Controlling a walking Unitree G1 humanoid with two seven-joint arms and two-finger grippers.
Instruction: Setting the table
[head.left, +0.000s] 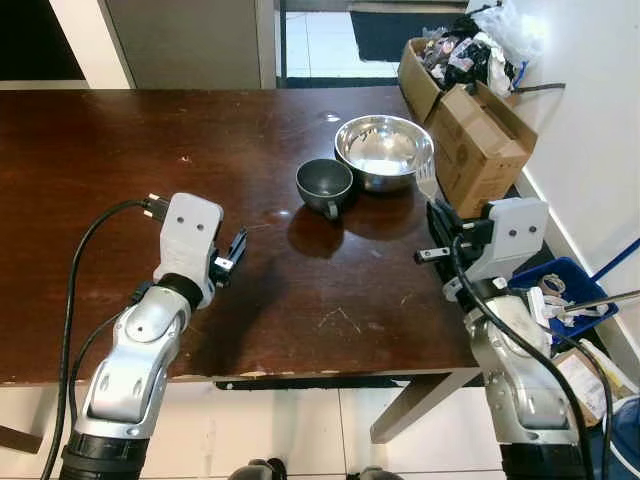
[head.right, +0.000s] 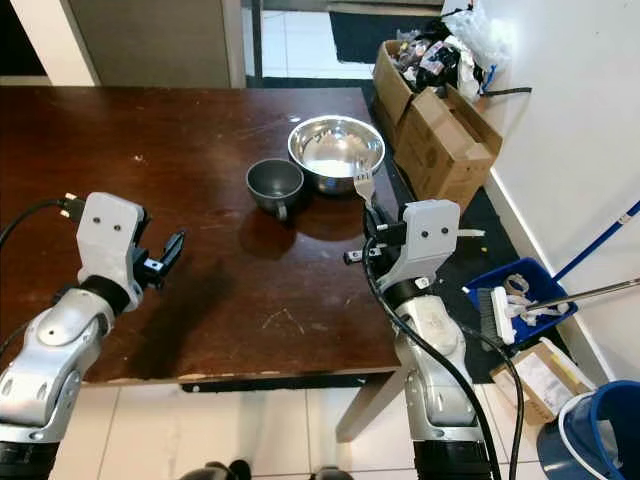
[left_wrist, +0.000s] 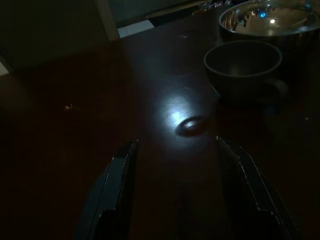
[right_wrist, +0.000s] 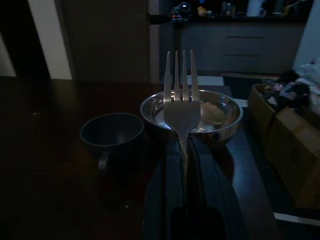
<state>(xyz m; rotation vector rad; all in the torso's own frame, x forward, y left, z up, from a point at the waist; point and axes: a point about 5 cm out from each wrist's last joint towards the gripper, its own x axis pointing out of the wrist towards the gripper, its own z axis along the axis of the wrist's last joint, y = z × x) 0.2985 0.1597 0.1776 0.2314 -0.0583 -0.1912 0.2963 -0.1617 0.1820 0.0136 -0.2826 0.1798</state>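
A silver fork (right_wrist: 182, 110) stands tines-up, and my right gripper (right_wrist: 183, 150) is shut on its handle above the table's right edge. Its tines (head.left: 427, 182) show beside the steel bowl (head.left: 383, 150). A dark grey cup (head.left: 324, 184) sits just left of that bowl on the dark wooden table (head.left: 120, 150). My left gripper (head.left: 233, 256) hovers over the table's front left, open, with nothing between its fingers (left_wrist: 115, 185). The cup (left_wrist: 243, 65) and bowl (left_wrist: 270, 20) lie ahead of it.
Cardboard boxes (head.left: 470, 120) full of clutter stand right of the table by the white wall. A blue bin (head.left: 555, 290) with a brush lies on the floor at right. The table's front edge (head.left: 300, 375) is near my arms.
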